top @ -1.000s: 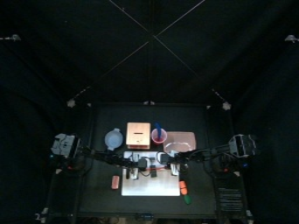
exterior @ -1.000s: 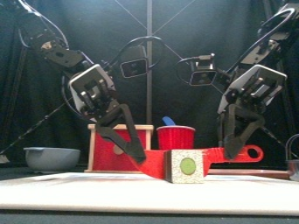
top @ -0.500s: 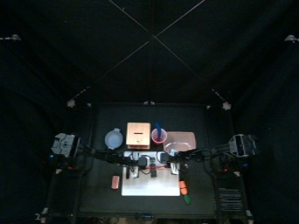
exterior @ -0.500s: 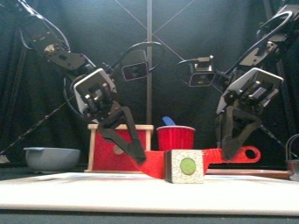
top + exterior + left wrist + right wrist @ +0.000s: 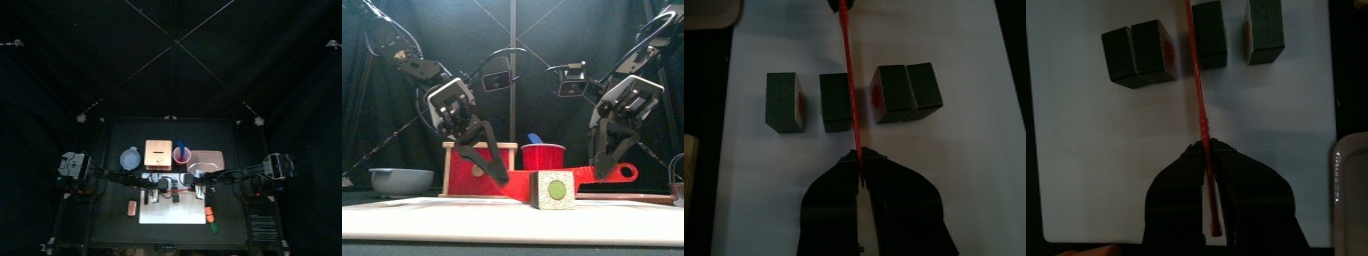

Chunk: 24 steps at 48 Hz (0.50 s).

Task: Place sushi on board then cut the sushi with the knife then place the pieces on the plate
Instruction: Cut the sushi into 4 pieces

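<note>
Sushi (image 5: 834, 100) sits on the white board (image 5: 958, 150), split into two single blocks and one double chunk (image 5: 907, 93). The left pincer (image 5: 854, 155) and right pincer (image 5: 1204, 145) each clamp one end of the red knife (image 5: 569, 178), its blade lined up with the gap beside the double chunk. Cutting looks partly done. No pieces are seen on the pink tray (image 5: 1351, 200), so plating is all left.

Dim overall, light perhaps from above.

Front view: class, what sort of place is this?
Likely a robot test booth: black curtains, left pincer and right pincer gripping a red toy knife, sushi blocks on a white board.
</note>
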Available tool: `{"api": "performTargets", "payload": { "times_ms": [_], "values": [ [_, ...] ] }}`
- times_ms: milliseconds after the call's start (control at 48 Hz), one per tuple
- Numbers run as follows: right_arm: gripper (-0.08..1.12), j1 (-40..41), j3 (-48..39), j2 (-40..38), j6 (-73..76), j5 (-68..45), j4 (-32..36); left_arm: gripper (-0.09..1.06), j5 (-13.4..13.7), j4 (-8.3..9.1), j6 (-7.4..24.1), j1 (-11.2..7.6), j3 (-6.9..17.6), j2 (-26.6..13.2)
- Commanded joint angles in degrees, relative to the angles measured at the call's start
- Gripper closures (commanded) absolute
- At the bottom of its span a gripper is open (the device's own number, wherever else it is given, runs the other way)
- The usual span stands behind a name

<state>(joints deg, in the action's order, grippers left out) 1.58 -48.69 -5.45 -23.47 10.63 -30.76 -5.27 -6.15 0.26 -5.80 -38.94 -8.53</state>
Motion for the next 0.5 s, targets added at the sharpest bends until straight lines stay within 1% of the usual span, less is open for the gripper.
{"api": "performTargets", "payload": {
  "times_ms": [21,188,250,396,500],
  "values": [
    [0.64,0.4,1.8,-4.0,0.1,-0.2,-0.2,0.57,-0.1,0.53,0.0,-0.09,1.4,3.3],
    [0.64,0.4,1.6,-7.5,0.1,0.3,-0.2,0.57,0.0,1.85,0.0,-0.44,1.4,6.2],
    [0.64,0.1,1.2,-8.6,0.2,0.6,-0.4,0.57,0.1,1.93,0.0,-0.79,1.2,6.9],
    [0.64,-0.2,0.5,-10.5,0.3,0.9,-0.9,0.57,0.0,1.85,-0.2,-2.99,1.1,7.2],
    [0.64,-1.1,-0.2,-10.9,0.3,0.8,-1.8,0.57,-0.1,1.58,-0.3,-4.04,1.2,6.8]
  ]
}}
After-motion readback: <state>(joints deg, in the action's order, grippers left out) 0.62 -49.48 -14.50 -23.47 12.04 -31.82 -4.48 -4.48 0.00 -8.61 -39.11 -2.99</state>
